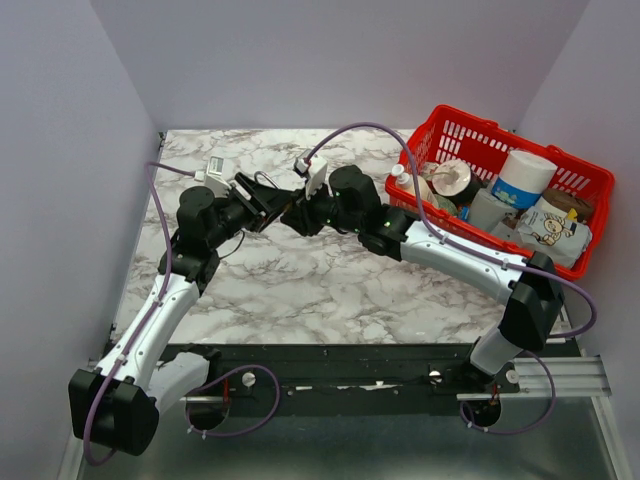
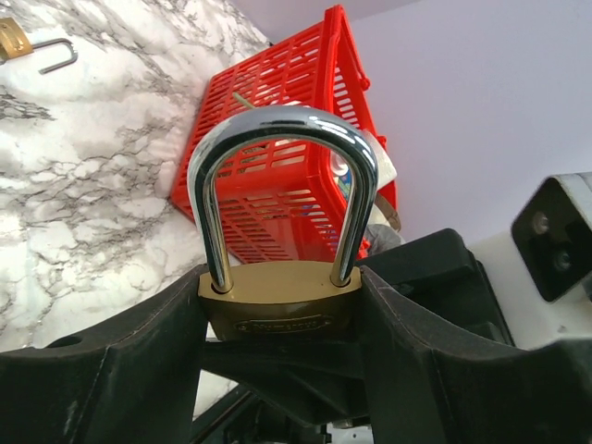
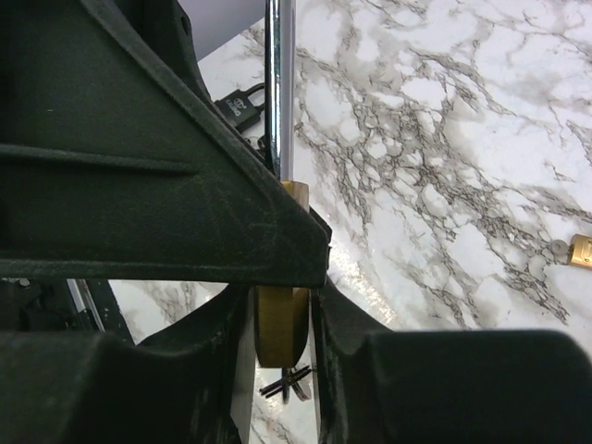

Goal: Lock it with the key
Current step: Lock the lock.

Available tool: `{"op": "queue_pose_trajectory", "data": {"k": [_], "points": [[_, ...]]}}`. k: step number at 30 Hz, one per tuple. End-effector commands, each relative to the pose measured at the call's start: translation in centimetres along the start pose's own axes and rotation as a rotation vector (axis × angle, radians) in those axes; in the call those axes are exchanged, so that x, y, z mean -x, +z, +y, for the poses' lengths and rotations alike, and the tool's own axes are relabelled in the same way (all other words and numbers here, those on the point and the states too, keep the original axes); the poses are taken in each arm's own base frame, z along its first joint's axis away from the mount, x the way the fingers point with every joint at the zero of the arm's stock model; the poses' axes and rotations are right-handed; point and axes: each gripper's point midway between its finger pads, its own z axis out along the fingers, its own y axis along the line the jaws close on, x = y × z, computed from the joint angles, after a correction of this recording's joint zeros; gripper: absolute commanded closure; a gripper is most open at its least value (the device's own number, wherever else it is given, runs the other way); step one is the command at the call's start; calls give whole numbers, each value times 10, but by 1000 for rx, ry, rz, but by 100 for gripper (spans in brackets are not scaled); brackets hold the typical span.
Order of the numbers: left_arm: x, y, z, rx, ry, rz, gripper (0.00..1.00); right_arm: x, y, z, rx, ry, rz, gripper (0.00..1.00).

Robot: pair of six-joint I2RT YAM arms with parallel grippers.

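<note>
- Padlock [image 2: 277,301] held above the counter [image 1: 300,280] between both arms; left hand [image 2: 282,282] clenched on its brass body's narrow edges, shackle [image 2: 282,120] pointing up and back toward the left wrist camera.
- Right hand [image 3: 282,310] pinches the flat faces; keys [image 3: 289,381] dangle below the body, nearest this hand.
- Oval stamp [image 2: 282,325] on the body is too faint to read.

Padlock [image 2: 277,310] body brass-gold, shackle [image 2: 282,125] shiny chrome; basket [image 2: 268,88] red, slotted grid; table [image 2: 92,194] white marble w/ grey veins
</note>
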Motion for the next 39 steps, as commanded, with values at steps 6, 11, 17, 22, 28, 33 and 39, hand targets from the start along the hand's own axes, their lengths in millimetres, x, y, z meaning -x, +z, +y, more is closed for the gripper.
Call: {"op": "queue_pose_trajectory", "data": {"k": [6,11,17,22,28,33,39], "points": [[12,-6,-11,-10,-3,-17,100,1,-36,13,130,23,9,39],[13,-4,-12,-11,-14,-15,100,-2,-46,9,120,-37,5,47],[10,-4,-8,-4,-26,-7,100,4,-43,9,131,-76,-11,54],[11,-5,-10,-10,-25,-5,100,5,-36,8,136,-75,-6,57],[7,-7,-14,-23,-28,5,100,1,-26,6,133,-70,10,57],[5,-7,-14,-27,-28,8,100,3,-23,8,144,-70,8,64],[3,-7,-9,-14,-34,10,100,3,-19,8,150,-67,10,65]]}}
